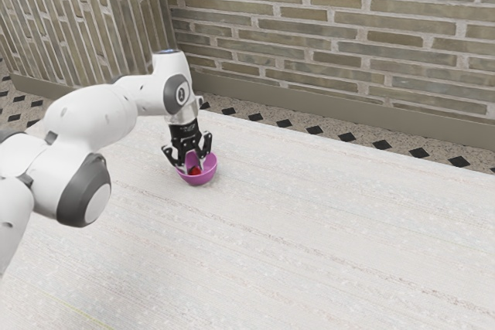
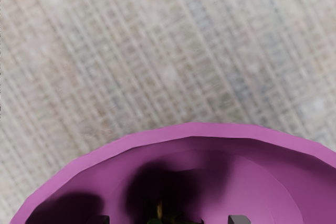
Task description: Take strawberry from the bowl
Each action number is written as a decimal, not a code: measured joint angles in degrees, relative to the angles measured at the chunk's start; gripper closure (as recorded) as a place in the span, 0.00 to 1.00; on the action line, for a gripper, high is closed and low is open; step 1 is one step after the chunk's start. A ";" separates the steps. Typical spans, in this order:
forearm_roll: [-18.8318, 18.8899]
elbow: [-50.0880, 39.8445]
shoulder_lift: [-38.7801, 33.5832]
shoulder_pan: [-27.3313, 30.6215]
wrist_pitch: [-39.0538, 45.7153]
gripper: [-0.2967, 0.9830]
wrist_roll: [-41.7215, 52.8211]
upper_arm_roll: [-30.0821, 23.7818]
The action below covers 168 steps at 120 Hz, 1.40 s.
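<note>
Exterior view: a white robot arm comes in from the exterior view's left and lowers its black two-finger gripper into a small purple bowl set upright on a pale, streaked surface. The gripper is open, its two fingers parted and reaching down inside the rim, with a red strawberry between them in the bowl. The hand points downward above the bowl, and the linkages spread to either side of it. Behind the surface runs a patterned floor of speckled stone marked with dark diamonds, backed by a brick wall in tan and grey with a plain baseboard along its foot.

Wrist view: the bowl's faceted rim curves around a smooth purple interior crossed by dark shadows. The tips of both fingers show over the inside of the bowl, set well apart, one in darkness and the other a lighter grey. Between them, nearer the darker tip, appear a yellowish stem and scraps of green at the strawberry's top, the fruit's body largely lost in shadow. Beyond the rim lies the surface, seen close, its beige and grey texture crossed by fine lines.
</note>
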 joint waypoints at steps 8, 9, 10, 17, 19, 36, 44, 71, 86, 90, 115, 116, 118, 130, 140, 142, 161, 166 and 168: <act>0.03 0.05 0.07 0.01 0.00 0.57 -0.75 0.00; 0.03 0.05 0.07 0.01 -0.04 0.57 -0.84 -0.01; 0.04 0.06 0.08 0.01 -0.07 0.57 -0.93 -0.01; 0.11 0.07 0.09 0.01 -0.38 0.57 -1.49 -0.11; 0.13 0.07 0.09 0.01 -0.45 0.57 -1.63 -0.14; 0.26 0.11 0.16 -0.05 -0.88 0.62 -2.80 -0.55; 0.39 0.17 0.23 -0.08 -1.03 0.66 -3.30 -0.72; 2.24 3.20 0.21 -0.07 -3.13 0.73 -4.63 -0.81; 4.72 2.69 -5.10 -0.19 -4.11 0.75 -5.19 -3.47; 5.71 2.59 -6.69 -0.63 -4.31 0.75 -5.32 -4.58; 8.61 2.84 -6.34 -6.84 -4.92 0.76 -6.08 -11.50; 8.65 2.90 -6.12 -6.89 -4.93 0.76 -6.11 -11.63; 8.73 3.02 -5.57 -6.98 -4.96 0.76 -6.15 -11.87; 8.96 5.82 -1.73 -7.16 -5.12 0.75 -6.36 -12.37; 8.88 6.62 -0.37 -7.19 -5.01 0.63 -6.31 -12.44; 8.84 6.68 -0.17 -7.19 -4.97 0.60 -6.28 -12.43; 8.73 2.66 -10.09 -7.07 -4.70 0.41 -5.55 -14.73; 8.80 -3.94 -18.71 -6.73 -4.89 0.38 -4.01 -16.88; 8.82 -7.14 -22.56 -6.32 -5.03 0.37 -3.08 -17.71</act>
